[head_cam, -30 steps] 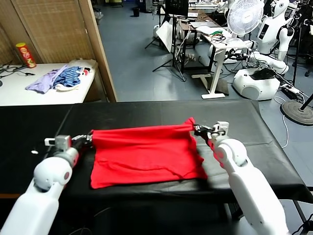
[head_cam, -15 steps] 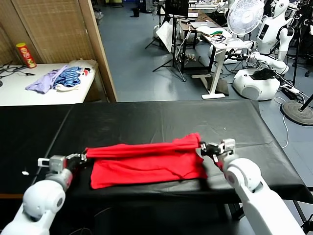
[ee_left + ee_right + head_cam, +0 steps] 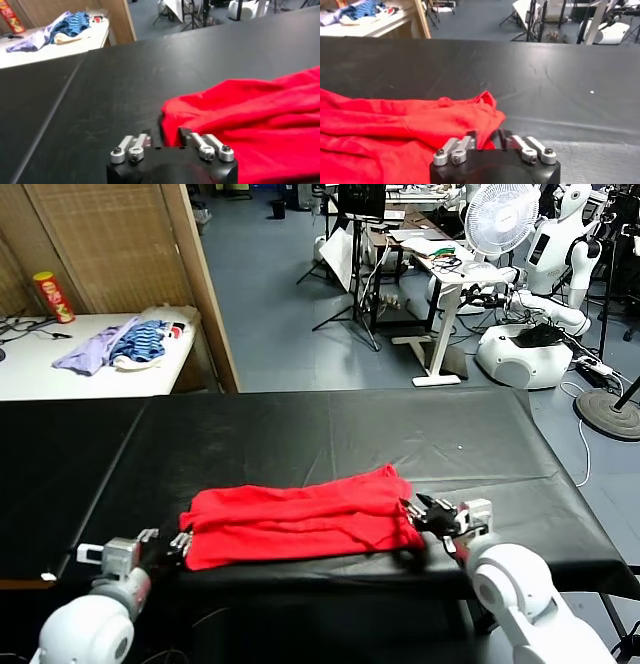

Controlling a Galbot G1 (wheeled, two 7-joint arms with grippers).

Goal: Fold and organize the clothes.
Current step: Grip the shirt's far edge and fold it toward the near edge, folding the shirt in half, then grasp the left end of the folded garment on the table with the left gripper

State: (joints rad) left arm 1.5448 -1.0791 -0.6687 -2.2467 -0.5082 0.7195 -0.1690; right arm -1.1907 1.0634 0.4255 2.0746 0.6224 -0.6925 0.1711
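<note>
Since the earlier frames both arms have drawn back toward the robot, carrying the far edge of the red T-shirt [image 3: 300, 519] over onto its near edge; the garment, then spread wide and lifted at its two upper corners, now lies as a narrower doubled band. Location of item: near half of the black table [image 3: 330, 429], about 6 o'clock of the table's centre, long axis running from 9 to 3 o'clock. Left gripper [image 3: 178, 544]: low at the shirt's 9 o'clock end, jaws parted, cloth corner lying just ahead of them and not clamped, as the left wrist view shows. Right gripper [image 3: 425, 514]: at the shirt's 3 o'clock end, jaws likewise spread, the bunched corner just in front and free. Other stock: a lilac and blue-striped heap [image 3: 120, 344] on the white side table [image 3: 90, 379] at 10 o'clock, untouched. Step in hand, by judgement: release after the first lengthwise fold. Next move likely calls for clearing both grippers off the cloth without dragging it, then closing both again at the far corners, one at each short end.
</note>
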